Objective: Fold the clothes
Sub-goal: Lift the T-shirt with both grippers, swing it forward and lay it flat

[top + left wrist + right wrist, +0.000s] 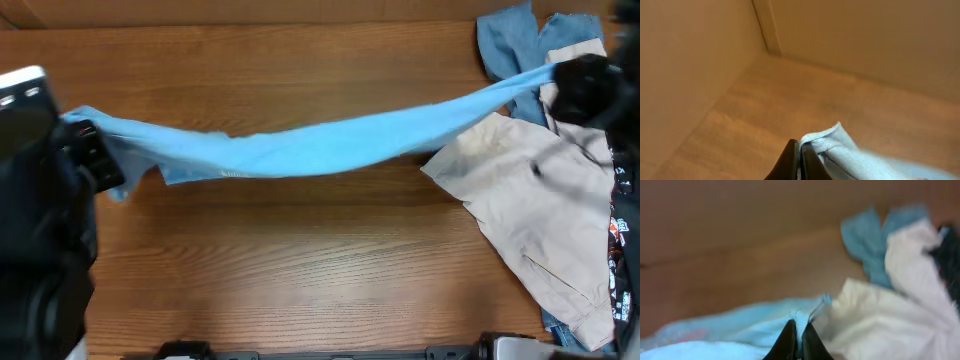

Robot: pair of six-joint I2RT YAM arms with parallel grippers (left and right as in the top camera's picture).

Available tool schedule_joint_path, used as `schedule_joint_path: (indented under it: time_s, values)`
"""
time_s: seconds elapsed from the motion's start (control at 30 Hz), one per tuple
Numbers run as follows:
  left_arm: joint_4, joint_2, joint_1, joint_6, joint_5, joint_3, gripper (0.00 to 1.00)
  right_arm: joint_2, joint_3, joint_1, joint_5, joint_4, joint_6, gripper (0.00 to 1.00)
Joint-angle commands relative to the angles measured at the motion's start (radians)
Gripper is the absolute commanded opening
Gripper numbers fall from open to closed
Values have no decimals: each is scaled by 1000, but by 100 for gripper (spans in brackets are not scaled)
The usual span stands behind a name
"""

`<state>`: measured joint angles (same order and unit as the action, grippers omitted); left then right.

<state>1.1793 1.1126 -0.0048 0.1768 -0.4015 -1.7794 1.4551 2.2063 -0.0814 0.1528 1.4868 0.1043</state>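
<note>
Left gripper (pixel 84 136) at far left of table (pixel 300 270), jaws pinched together on one end of the T-shirt (pixel 300 148). Left wrist view: fingers (pixel 789 161) closed on a hemmed corner of the T-shirt (pixel 850 157), bare wood behind. T-shirt is bunched into a long light blue band, stretched across the table from left gripper to right gripper and sagging a little in the middle. Faint white print near its lower left edge. Cannot tell whether the middle touches the wood. Right of centre, beige garment (pixel 520 190) lies spread out, the T-shirt's right end passing over its upper corner. Dusty blue garment (pixel 508 42) is crumpled at top right, behind the band. Right gripper (pixel 572 82), blurred, sits over the pile, jaws clamped on the T-shirt's other end. Right wrist view: fingers (pixel 788 342) shut on a blue fold of the T-shirt (pixel 740 330), with the beige garment (pixel 880 320) and dusty blue garment (pixel 865 240) beyond. Black garment (pixel 622 235) with red and white print runs along the far right edge, beside the beige garment
</note>
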Motion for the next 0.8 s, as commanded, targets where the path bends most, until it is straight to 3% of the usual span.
schedule_joint_path:
  time_s: [0.0,0.2,0.47,0.63,0.77]
  values:
    - [-30,-62,5,-20,-35,-110,4,-77,115,2,-3,-19,0,4]
    - [-61,-7,5,-21,-35,-112,4,19,123,2,18,-16,-1,4]
    - [-78,305,9,-34,29,-112,4,372,123,35,74,-40,-66,4]
    - [-249,554,59,-53,111,-129,4,572,123,96,76,-279,-67,4]
    - [-344,694,125,-69,159,-284,4,602,135,141,50,-523,30,4]
